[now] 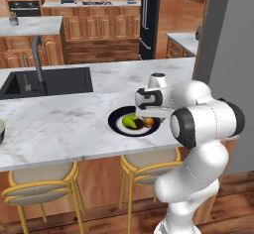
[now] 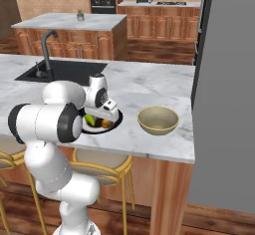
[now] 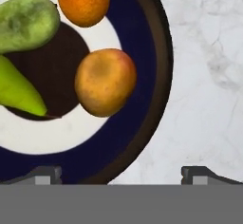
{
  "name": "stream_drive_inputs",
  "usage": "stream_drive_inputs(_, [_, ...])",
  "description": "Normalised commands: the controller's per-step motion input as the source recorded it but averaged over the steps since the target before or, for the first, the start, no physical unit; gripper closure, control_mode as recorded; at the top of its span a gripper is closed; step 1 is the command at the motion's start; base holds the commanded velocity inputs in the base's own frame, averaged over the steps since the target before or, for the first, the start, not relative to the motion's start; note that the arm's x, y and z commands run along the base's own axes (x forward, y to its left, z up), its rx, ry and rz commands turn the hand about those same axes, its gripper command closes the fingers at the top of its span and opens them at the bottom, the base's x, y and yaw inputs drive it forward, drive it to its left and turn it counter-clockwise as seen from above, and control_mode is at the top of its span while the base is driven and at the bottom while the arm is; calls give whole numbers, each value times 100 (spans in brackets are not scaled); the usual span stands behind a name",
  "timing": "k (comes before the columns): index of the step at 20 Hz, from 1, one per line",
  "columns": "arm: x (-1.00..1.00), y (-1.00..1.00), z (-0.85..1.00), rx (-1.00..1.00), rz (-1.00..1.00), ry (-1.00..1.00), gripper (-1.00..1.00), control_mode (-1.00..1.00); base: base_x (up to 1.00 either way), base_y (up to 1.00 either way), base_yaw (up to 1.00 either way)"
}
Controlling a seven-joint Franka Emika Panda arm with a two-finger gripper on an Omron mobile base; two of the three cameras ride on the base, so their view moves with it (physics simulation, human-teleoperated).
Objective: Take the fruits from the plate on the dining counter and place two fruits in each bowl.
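On the plate (image 3: 156, 99), unlabelled fruits (image 3: 105, 81) lie.

White arm (image 2: 55, 124) rises from lower left, elbow bulky w/ dark joints, wrist bent fwd over the plate (image 2: 113, 121). Hand hangs just above plate; claw itself hidden under the wrist, can't see its tips. Plate dark, glossy, near front edge of the marble bench (image 2: 154, 87). On it, partly hidden by the arm: a yellow-green fruit (image 2: 89, 119) and an orange-brown one (image 2: 106, 124), close together. One cream-olive bowl (image 2: 158, 120) sits right of plate, apart from it, nothing visible inside. Black sink (image 2: 69, 72) w/ dark tap (image 2: 46, 47) further back-left in bench. Yellow-framed stools (image 2: 102, 165) below bench edge. Island w/ marble top (image 2: 69, 22) behind.
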Motion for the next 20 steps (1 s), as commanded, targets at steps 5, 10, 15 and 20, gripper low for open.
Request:
stream_drive_inputs(5, [29, 3, -20, 0, 0, 0, -100, -100, 0, 0, 0])
stream_drive_inputs(10, [31, 0, -19, 0, 0, 0, -100, -100, 0, 0, 0])
stream_drive_inputs(15, [30, 0, -19, 0, 0, 0, -100, -100, 0, 0, 0])
stream_drive_inputs(20, [27, 0, -12, 0, 0, 2, -100, -100, 0, 0, 0])
